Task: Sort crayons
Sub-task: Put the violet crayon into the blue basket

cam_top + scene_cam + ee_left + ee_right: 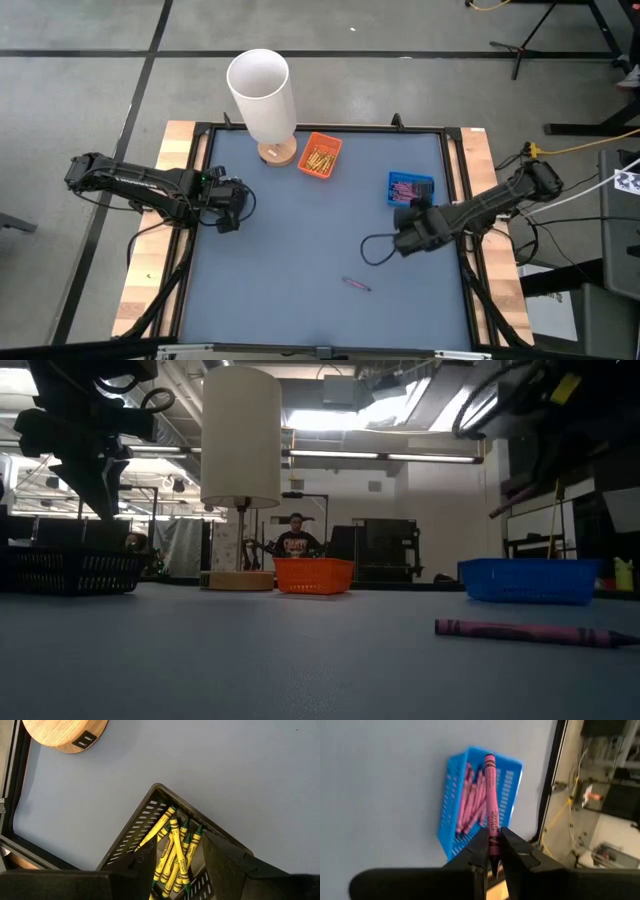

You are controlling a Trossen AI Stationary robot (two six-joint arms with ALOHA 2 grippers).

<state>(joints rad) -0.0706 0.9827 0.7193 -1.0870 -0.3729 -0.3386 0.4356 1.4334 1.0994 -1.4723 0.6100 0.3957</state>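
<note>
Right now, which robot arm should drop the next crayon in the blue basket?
The right arm. The right gripper is shut on a purple crayon and hangs just beside the blue basket. The left gripper is far across the table, over a black basket of yellow crayons.

A lamp (262, 95) stands at the table's (300, 250) far edge, left of centre. Just right of it sits one tray (321, 155) (crayons inside), another tray (410, 187) farther right. One crayon (356, 284) lies alone, near-centre.
</note>
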